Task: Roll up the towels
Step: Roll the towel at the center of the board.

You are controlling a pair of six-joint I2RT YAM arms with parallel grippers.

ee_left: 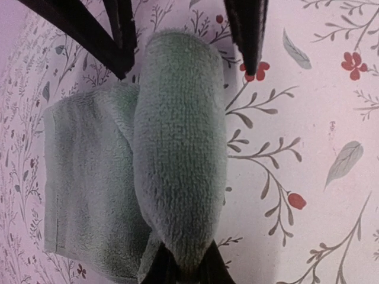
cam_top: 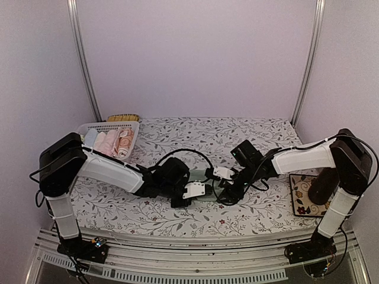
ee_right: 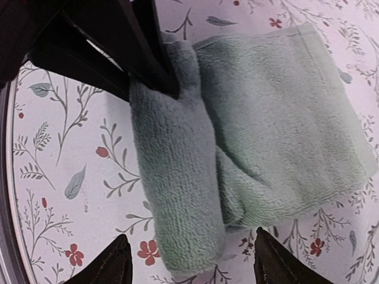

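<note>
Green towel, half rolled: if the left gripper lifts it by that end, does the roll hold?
Probably floppy: the towel is thick soft terry, so the unheld length would likely sag. Its flat part lies loose, so the roll may unwind. Slipping seems unlikely; the left gripper pinches fuzzy pile.

Towel (ee_left: 177,165): pale mint green, plain, no print; folds shaded darker green.
Tablecloth (ee_left: 308,118): white-lilac ground, printed with grey leafy sprigs and small red flowers.
Left gripper (ee_left: 185,260), right gripper (ee_right: 190,236): black.
Arms (cam_top: 112,171): white shells noted over black joints.
Basket (cam_top: 89,126): white lattice. Salmon roll (cam_top: 124,144) with cream marks seen inside it; paler pink rolls (cam_top: 103,142) beside.
Mat (cam_top: 305,198): cream ground, dark border, flower motifs.
Walls (cam_top: 195,59): pale lilac-white. Rails (cam_top: 83,59): grey.
</note>
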